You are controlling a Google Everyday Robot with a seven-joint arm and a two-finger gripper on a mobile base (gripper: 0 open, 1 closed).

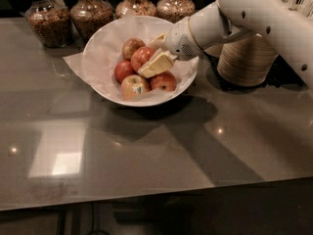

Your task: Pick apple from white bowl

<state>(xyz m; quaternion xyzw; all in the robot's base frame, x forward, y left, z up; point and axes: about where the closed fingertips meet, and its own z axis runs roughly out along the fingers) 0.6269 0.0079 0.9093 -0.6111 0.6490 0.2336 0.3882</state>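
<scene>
Grasp step: gripper [149,58] down inside white bowl [146,102], jaws closed at the apple [139,56]. Next: lift straight.

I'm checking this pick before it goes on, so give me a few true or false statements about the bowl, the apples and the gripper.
1. The gripper is over the bowl, down among the apples. True.
2. The apple has been lifted out of the bowl. False: it lies in the bowl, right at the gripper.
3. Paper lines the bowl. True.
4. The jars stand in front of the bowl. False: they stand in a row behind it.
5. The sticker apple lies at the bowl's near side. True.
</scene>
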